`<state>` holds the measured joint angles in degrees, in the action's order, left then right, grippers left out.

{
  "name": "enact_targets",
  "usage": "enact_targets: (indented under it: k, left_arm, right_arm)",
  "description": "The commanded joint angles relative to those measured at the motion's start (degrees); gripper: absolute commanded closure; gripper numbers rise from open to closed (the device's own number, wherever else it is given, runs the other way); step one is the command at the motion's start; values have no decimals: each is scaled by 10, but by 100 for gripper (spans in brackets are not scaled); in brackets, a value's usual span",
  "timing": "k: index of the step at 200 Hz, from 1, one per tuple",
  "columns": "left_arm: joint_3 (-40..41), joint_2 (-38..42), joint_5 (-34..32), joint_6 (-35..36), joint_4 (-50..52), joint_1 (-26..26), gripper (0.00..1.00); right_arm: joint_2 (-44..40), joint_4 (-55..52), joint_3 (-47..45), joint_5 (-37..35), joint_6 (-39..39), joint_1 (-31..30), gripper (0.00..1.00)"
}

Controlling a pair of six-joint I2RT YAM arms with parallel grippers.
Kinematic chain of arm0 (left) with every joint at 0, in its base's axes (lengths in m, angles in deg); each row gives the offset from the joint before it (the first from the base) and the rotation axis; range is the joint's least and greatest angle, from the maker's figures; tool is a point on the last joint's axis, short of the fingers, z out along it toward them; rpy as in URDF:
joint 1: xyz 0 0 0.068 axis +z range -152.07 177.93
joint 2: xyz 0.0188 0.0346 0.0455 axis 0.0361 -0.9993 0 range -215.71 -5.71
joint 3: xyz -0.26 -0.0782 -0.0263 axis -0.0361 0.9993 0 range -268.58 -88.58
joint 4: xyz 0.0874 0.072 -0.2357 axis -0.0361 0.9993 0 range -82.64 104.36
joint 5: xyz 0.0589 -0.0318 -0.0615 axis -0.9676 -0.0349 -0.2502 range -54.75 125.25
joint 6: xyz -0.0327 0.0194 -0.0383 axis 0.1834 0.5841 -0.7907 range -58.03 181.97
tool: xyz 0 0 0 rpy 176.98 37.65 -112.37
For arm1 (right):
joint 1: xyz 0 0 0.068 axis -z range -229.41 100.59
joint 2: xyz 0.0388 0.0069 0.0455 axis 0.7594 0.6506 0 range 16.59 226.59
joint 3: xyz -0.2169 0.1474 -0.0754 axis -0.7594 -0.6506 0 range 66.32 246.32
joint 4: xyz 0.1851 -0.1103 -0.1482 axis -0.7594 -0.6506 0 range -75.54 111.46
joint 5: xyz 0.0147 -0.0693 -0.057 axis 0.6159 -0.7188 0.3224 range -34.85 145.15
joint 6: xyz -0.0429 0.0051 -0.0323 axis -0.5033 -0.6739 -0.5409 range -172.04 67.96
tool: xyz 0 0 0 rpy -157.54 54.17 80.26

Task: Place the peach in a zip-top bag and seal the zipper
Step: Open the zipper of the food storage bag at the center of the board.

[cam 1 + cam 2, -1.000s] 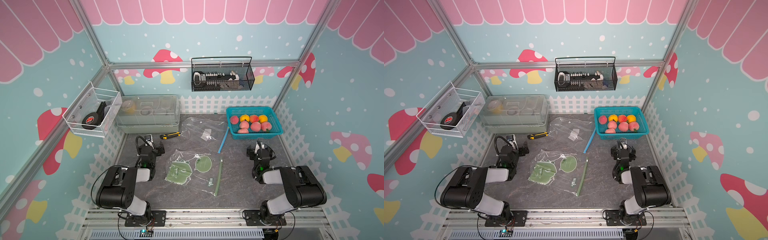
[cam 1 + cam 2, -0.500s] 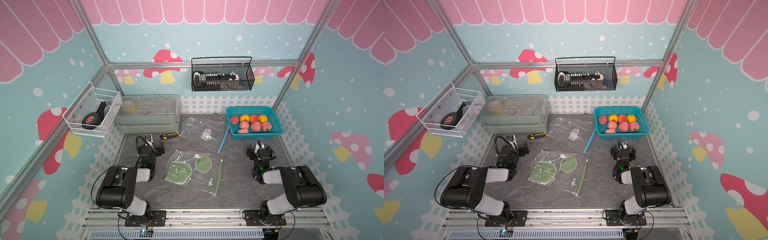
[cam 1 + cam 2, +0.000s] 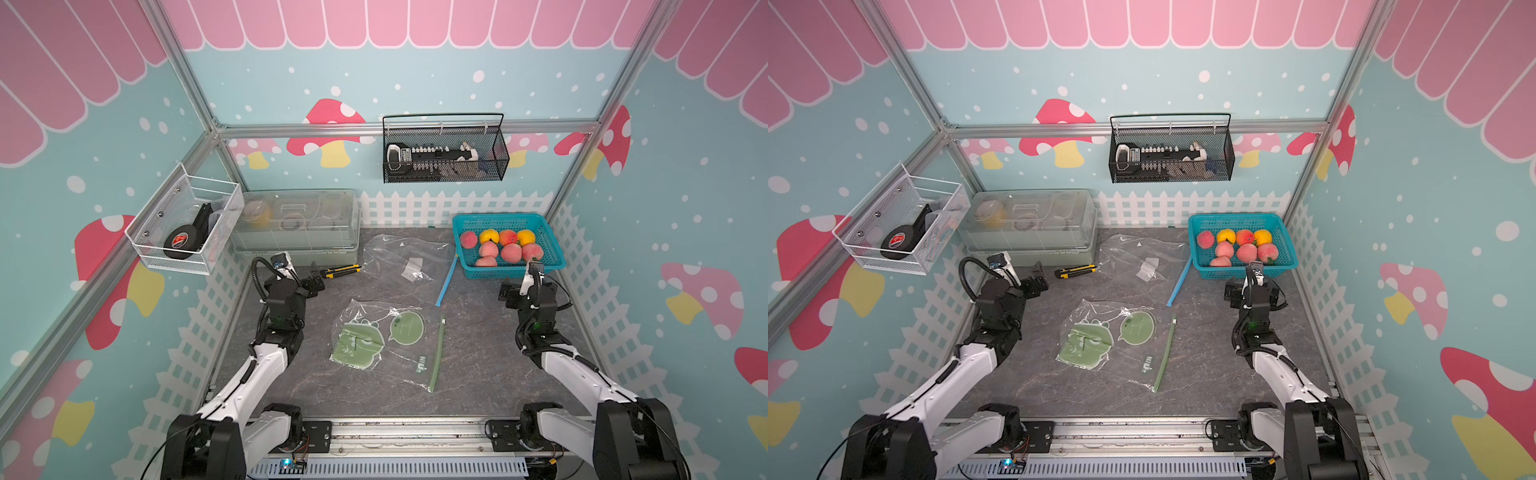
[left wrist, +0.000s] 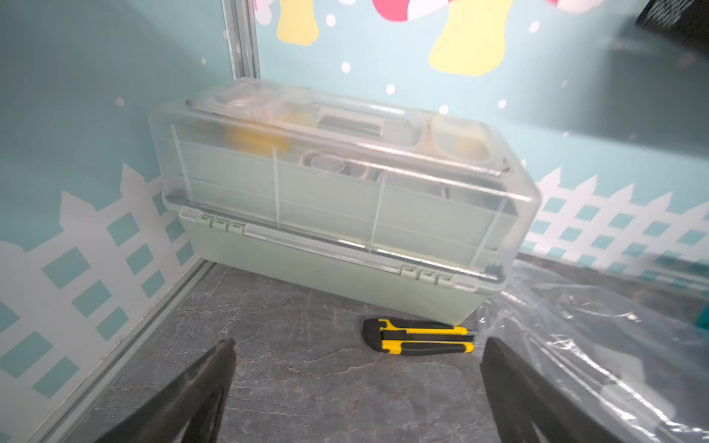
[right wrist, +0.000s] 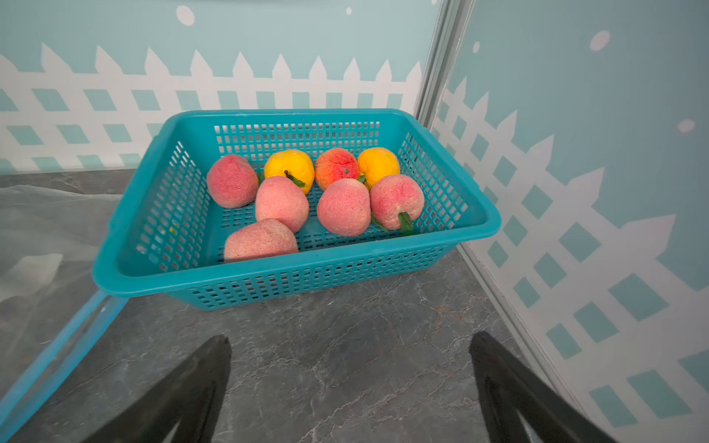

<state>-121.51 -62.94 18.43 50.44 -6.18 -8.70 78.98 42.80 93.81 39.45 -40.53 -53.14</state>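
Left gripper [image 4: 355,345], right gripper [image 5: 349,337]: jaws spread wide, nothing held.
Before the right one I see bare table [image 5: 345,307], then basket [image 5: 383,247] with peaches [image 5: 282,203], nearest half hidden by rim; bag [image 3: 386,336] between grippers, edges faint.

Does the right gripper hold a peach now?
No, the right gripper stands open and empty in front of the basket, and the peaches lie inside it.

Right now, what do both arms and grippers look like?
The left arm and right arm have white links between black joints, black cables looping by the wrists, and a small green light each. The left gripper and right gripper have tapered black fingers.
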Motion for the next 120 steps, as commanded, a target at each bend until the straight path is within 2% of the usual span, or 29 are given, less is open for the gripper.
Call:
enact_targets:
  k: [1,37,74,95,120]
  left_arm:
    - [-32,59,2,-63,187,-6,1]
    - [-90,136,-5,-84,338,-6,1]
    - [-127,132,47,-49,390,-6,1]
    - [-143,111,106,-22,398,-6,1]
    - [-157,92,136,-11,409,-5,1]
  right_arm:
    - [-22,-146,30,87,62,3,2]
    - [-3,-193,66,261,129,2,11]
    - [69,-195,107,380,210,-12,26]
    - [112,-186,129,422,245,-28,32]
    - [150,-160,141,414,282,-53,38]
